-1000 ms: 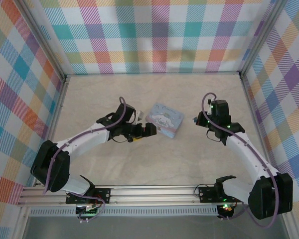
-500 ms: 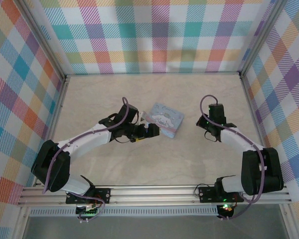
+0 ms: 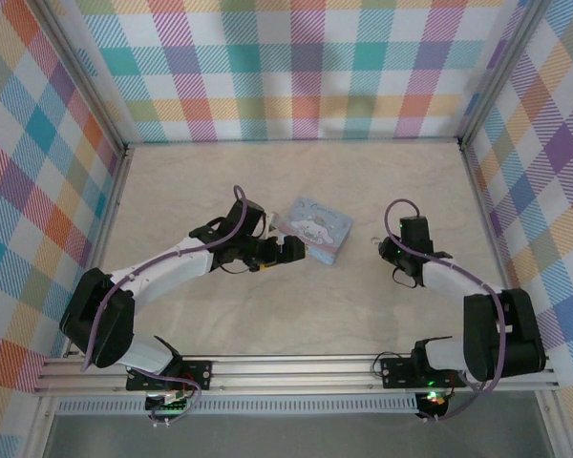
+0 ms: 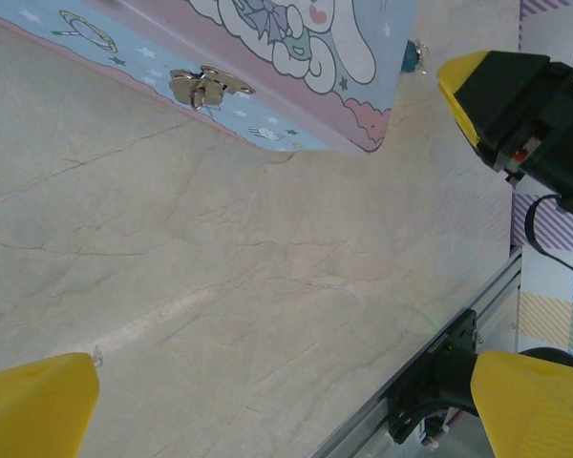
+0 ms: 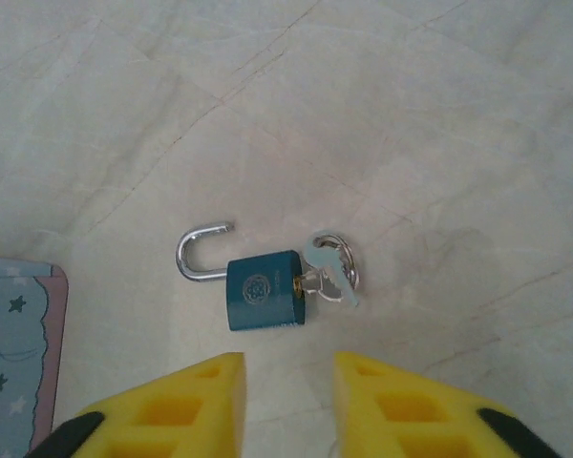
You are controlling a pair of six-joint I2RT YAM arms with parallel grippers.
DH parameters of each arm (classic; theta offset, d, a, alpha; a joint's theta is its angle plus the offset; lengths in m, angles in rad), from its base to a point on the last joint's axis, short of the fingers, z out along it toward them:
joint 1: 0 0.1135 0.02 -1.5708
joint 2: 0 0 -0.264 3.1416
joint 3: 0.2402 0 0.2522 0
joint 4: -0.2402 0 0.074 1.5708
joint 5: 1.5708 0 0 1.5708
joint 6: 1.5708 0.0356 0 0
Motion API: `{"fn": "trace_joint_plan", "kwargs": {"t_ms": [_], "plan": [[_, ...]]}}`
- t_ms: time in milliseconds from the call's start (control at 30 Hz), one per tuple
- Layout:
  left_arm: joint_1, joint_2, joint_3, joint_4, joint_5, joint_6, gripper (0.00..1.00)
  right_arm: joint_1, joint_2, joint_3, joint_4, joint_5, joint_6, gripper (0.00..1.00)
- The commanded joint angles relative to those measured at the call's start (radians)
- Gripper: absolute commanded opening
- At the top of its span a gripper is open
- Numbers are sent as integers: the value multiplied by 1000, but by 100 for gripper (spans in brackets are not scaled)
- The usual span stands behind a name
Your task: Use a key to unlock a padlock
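So the right pincer (image 5: 286, 405) is hanging just over the table (image 5: 439, 114) with its yellow fingers (image 5: 196, 405) spread and nothing between them. It's empty. Right in front of the gap sits the padlock (image 5: 265, 303), lying flat on its side. The key (image 5: 327, 272) is stuck in the bottom end, with a little key ring (image 5: 351, 267) dangling off it. The shackle (image 5: 196, 253) has one end popped free of the body, so I'd say the lock is basically open already. My guess is the pincer is parked low like that because it's lined up on the key.

A bit further out, the corner of the blue cartoon tin (image 5: 10, 353) peeks in at the left of the right wrist camera.

The left pincer (image 4: 286, 410) is also spread wide and holding nothing. It's aimed at the tin's near side, and I can't tell whether it's touching. Probably just waiting out of the way.

On views, the right wrist camera is where you can actually read the open shackle and the key. The left wrist camera gives you the tin's metal clasp (image 4: 205, 86) up close, plus the other arm's yellow tip beyond the tin. From above, the padlock is a tiny speck, but you do get the layout: one arm on each side of the tin.
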Motion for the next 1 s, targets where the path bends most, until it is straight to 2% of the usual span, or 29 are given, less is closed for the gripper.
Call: {"fn": "trace_joint_plan", "kwargs": {"t_ms": [0, 133, 200, 233, 267, 333, 433, 533, 600, 733, 867, 967], "plan": [[-11, -31, -3, 16, -49, -12, 100, -9, -69, 8, -47, 19, -3, 38], [1, -69, -17, -3, -125, -11, 100, -9, -128, 51, -149, 22, -13, 50], [17, -95, -25, -21, -176, -13, 100, -9, -151, 74, -194, 16, -20, 59], [25, -108, -28, -32, -202, -12, 100, -10, -160, 83, -208, 9, -25, 74], [37, -127, -34, -39, -234, -16, 100, -9, -171, 86, -203, -15, -45, 100], [66, -174, -54, -43, -290, -36, 100, -9, -188, 86, -194, -51, -74, 100], [123, -246, -60, -92, -397, -25, 100, -10, -199, 111, -225, -36, -90, 99], [182, -288, -45, -170, -578, 36, 100, -11, -183, 159, -272, 76, -93, 100], [215, -317, -66, -161, -728, 86, 100, -11, -183, 158, -235, 187, -118, 100], [248, -391, -200, 60, -986, 255, 100, -9, -203, 79, -32, 336, -241, 100], [337, -398, -343, 331, -1019, 413, 100, -8, -136, 4, 212, 442, -406, 100], [417, -281, -373, 416, -1026, 427, 100, -11, -45, -14, 337, 470, -445, 100]]}}
